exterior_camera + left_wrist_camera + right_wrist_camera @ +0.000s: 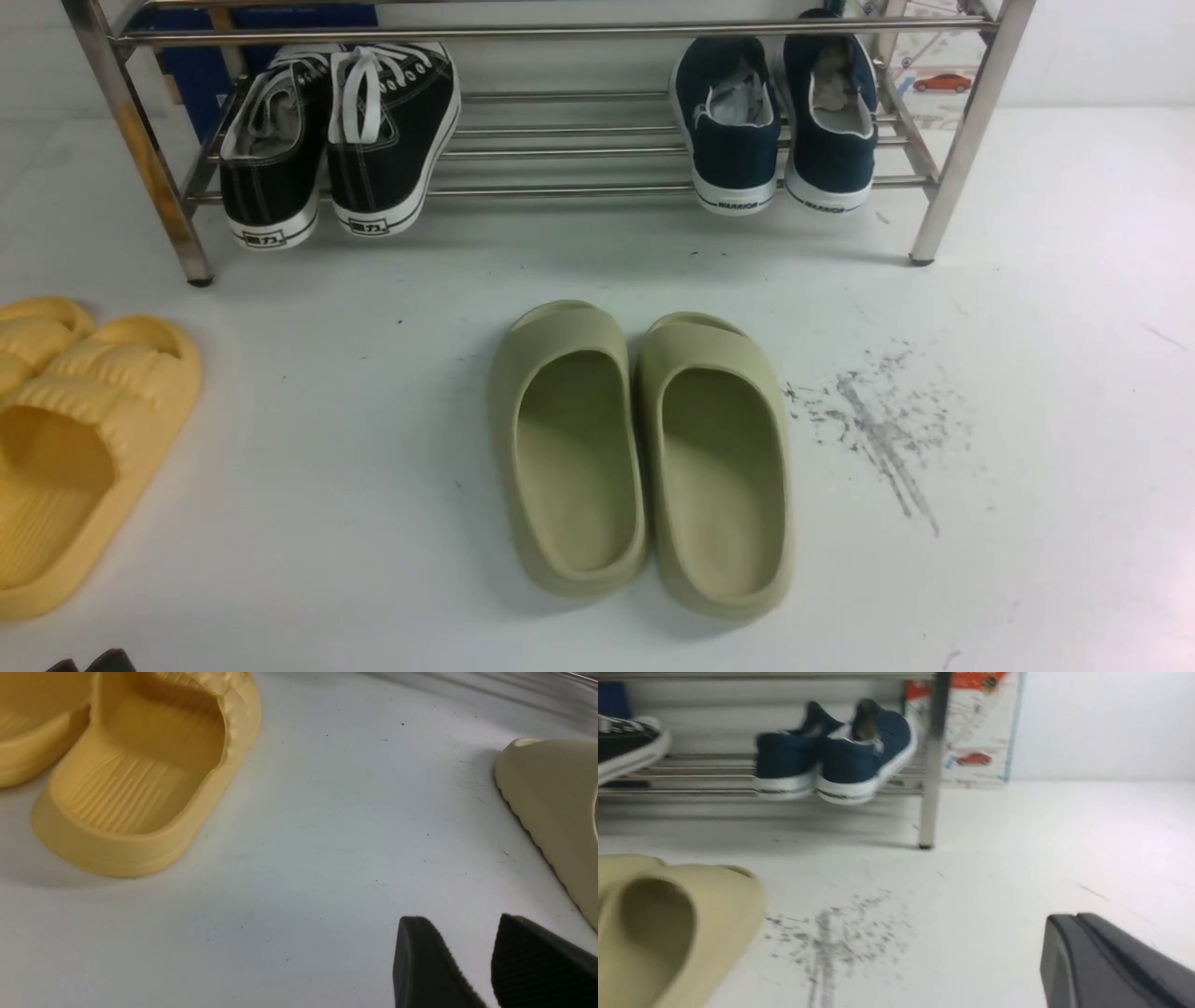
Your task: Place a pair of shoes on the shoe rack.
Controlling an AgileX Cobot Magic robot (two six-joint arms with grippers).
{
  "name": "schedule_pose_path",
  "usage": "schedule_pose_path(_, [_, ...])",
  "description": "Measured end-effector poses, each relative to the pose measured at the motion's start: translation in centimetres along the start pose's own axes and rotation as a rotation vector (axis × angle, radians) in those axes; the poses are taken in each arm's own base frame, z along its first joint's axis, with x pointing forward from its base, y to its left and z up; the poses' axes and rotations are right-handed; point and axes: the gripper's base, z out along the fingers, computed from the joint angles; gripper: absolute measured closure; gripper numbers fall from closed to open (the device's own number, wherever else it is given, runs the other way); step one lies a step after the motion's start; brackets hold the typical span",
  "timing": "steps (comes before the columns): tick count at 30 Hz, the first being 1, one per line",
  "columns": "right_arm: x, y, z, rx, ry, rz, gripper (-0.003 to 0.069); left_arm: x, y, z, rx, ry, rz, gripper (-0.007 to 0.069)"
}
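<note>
A pair of black lace-up sneakers [341, 140] has white laces. Two olive-green slippers [644, 457] lie side by side on the white surface [373, 467], near grey scuff marks [878, 429]. Yellow slippers [70, 439] lie close together

the shoe rack [971, 121] stands at the far side of the floor [373, 560]. on its lower shelf, the pair of shoes [775, 121] sits at the right end, heels toward the robot; the lace-up sneakers [341, 140] sit at the left end. the slippers [644, 457] lie on the floor before the rack, centre. a second slipper pair [75, 439] lies at far left.
</note>
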Motion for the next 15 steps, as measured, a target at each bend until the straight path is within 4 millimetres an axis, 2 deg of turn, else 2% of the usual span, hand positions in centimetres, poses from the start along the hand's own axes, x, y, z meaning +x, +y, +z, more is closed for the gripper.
schedule_pose_path(5, [1.6,-0.7,-0.7,0.099,0.077,0.043,0.0662,0.0,0.0,0.0,0.0,0.0,0.0,0.0386])
schedule_pose_path(9, [2.4,-0.7,-0.9,0.078,0.166,0.039,0.0662,0.0,0.0,0.0,0.0,0.001,0.0,0.0386])
schedule_pose_path(15, [2.6,-0.4,-1.0,0.018,0.21,0.026,0.0662,0.0,0.0,0.0,-0.001,0.003,0.0,0.0386])
